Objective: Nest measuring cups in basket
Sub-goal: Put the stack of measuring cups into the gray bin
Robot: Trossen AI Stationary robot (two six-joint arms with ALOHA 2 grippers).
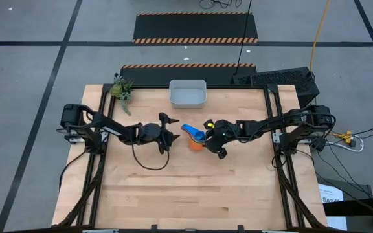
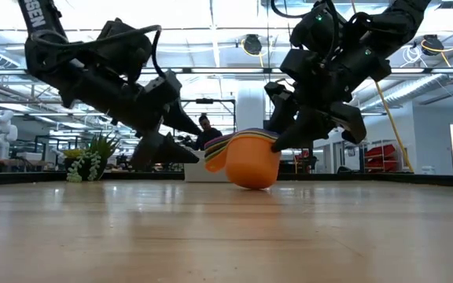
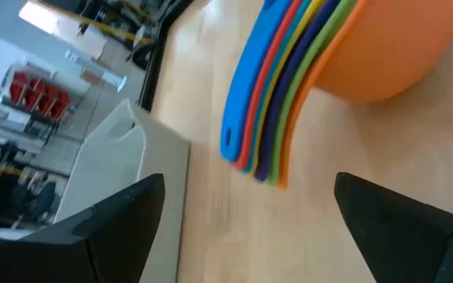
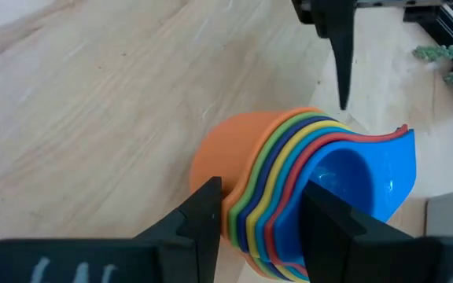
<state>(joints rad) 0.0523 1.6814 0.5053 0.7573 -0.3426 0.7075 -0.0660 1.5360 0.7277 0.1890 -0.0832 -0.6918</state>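
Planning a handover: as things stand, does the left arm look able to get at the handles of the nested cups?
Probably yes. The left gripper is open, beside the measuring cups. Their handles fan out toward it with only bare table between. The right gripper clamps the stack's bowl rims, away from the handles.

The measuring cups (image 1: 196,137) sit nested in one stack near the middle of the table, roughly upright with the orange cup outermost against the wood and the blue one innermost, their handles fanned together in coloured layers. The basket (image 1: 187,93), a pale rectangular tub with rounded corners, stands upright near the table's far edge, well apart from the stack.
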